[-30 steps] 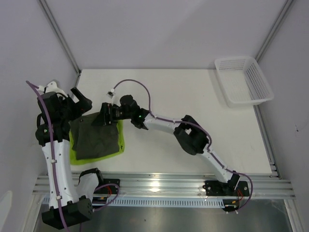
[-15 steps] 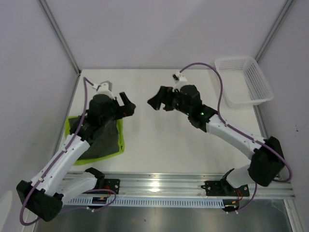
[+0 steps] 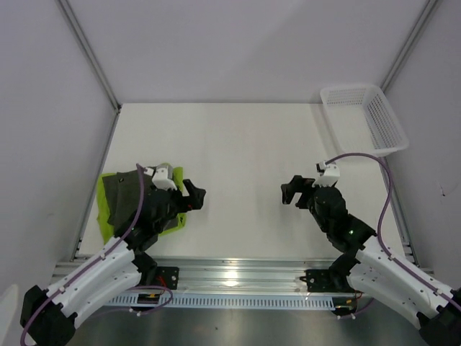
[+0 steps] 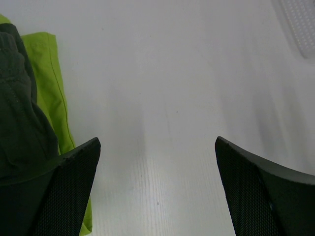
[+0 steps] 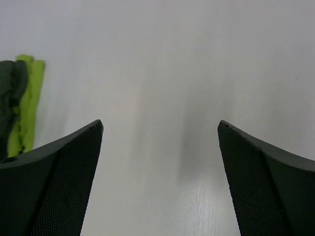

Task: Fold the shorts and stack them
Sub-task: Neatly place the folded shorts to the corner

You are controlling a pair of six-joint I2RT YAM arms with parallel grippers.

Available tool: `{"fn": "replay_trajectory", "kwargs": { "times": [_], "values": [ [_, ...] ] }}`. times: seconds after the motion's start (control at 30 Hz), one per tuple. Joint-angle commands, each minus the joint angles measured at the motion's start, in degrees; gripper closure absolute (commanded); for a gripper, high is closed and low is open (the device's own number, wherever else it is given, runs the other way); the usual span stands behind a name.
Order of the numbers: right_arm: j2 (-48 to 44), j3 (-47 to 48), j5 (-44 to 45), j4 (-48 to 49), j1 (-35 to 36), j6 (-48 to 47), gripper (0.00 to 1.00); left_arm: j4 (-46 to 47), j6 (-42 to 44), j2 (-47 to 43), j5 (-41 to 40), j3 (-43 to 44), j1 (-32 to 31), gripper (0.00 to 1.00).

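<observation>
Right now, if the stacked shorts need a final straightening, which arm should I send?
Left. The left gripper, open, hangs right beside the pile: dark shorts on top of green shorts. The right gripper, also open, is well off to the pile's right and would need a longer reach.

Open table [image 3: 245, 144] mid-width, stacked shorts [image 3: 119, 194] at left edge, basket [image 3: 374, 122] far-right corner

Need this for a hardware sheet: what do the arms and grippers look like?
The left arm and right arm have white shells with black joints. A purple cable loops along each. The left gripper and right gripper are black; their fingers carry a fine dotted texture.
</observation>
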Motion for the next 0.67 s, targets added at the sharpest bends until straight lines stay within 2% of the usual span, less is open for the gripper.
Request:
{"fn": "replay_trajectory", "kwargs": {
  "times": [0.0,0.33,0.63],
  "values": [
    [-2.49,-4.30,7.94,-0.47,-0.10,0.06,0.01,5.65,1.11,-7.35,-1.02,-4.10,-0.42,0.01],
    [-6.28,-9.58,7.42,3.49,-0.02,-1.35,0.01,1.52,2.87,-21.24,-2.51,-11.92,-0.42,0.01],
    [-6.63,-9.58,7.25,3.48,0.07,-1.43,0.01,-0.95,3.22,-23.63,-2.86,-11.75,-0.42,0.01]
  ]
}}
